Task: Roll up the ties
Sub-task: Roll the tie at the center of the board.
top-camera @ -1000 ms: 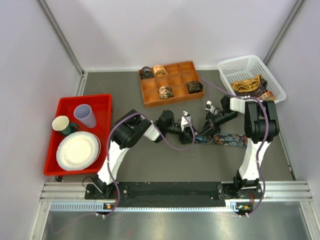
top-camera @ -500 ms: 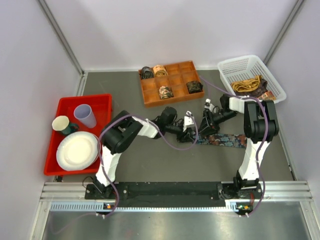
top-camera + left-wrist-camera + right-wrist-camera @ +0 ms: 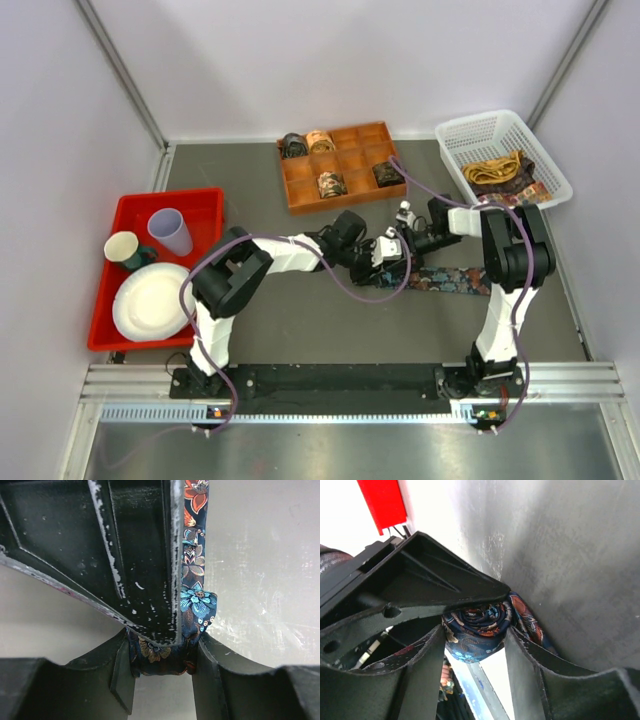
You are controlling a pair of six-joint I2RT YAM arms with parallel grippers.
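A dark floral tie point(image 3: 455, 281) lies flat on the grey table, its left end wound into a small coil point(image 3: 160, 660) between both grippers. My left gripper point(image 3: 388, 262) is shut on that coil, both pads pressed against its sides, and the unrolled strip point(image 3: 195, 565) runs away from it. My right gripper point(image 3: 405, 243) meets it from the far side. In the right wrist view the spiral end of the coil point(image 3: 480, 625) sits between my right gripper point(image 3: 475, 642), whose jaws stand open close around it. Rolled ties point(image 3: 331, 184) sit in the orange box.
The orange divided box point(image 3: 345, 206) stands just behind the grippers. A white basket point(image 3: 470, 125) at the back right holds loose ties point(image 3: 500, 172). A red tray point(image 3: 165, 196) on the left carries cups and paper plates. Purple cables loop off both arms.
The left arm shifted slightly left and closed its jaws on the coil. The right gripper's jaws parted from shut and moved slightly left. The flat length of tie has grown shorter.
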